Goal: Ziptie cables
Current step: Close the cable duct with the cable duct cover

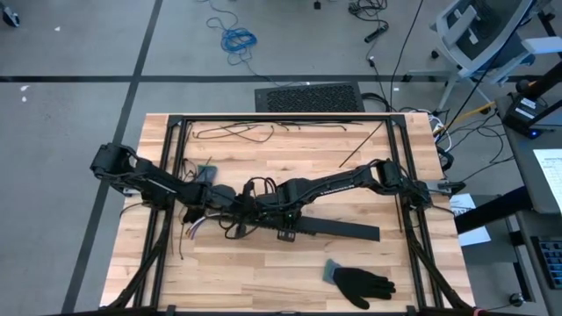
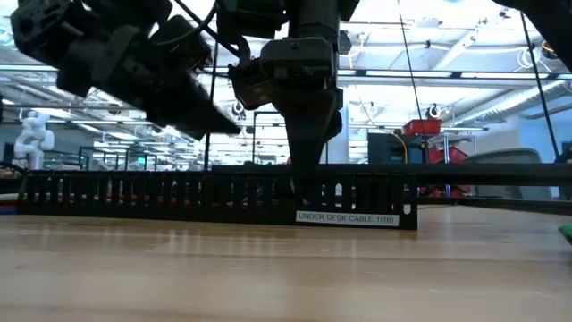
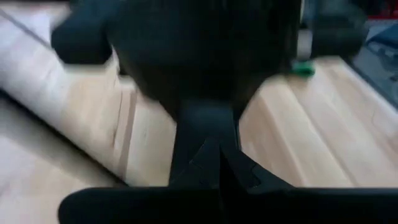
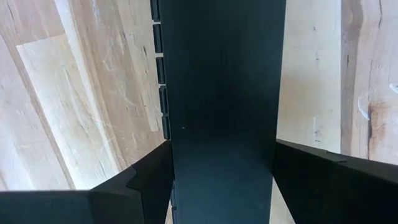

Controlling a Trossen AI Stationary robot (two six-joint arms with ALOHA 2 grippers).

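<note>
Two arms met over the middle of the wooden table [image 1: 263,263], one from each side. Farthest left in the high view, the cables [image 1: 195,226] lay as one loose bundle with pale and coloured ends fanned on the wood, just beside the left arm's wrist end and behind its gripper. The left gripper [image 1: 235,211] sat near the table's centre with its fingers together; whether anything was pinched between them could not be told. Its own wrist view showed only a blurred dark mass over the wood, with one dark finger [image 3: 205,155] pointing ahead.

Next came the right gripper [image 1: 283,230], directly over the middle of the one black slotted strip [image 1: 338,230]. The right wrist view alone showed the hold: two dark fingers [image 4: 146,174] stood wide, one on each side of the strip, clamped across its width. The low view alone showed the strip's white label [image 2: 347,217] and the gripper coming down onto it from above.

Farther right, near the front edge, lay one black glove [image 1: 362,283], well apart from the cables.
</note>
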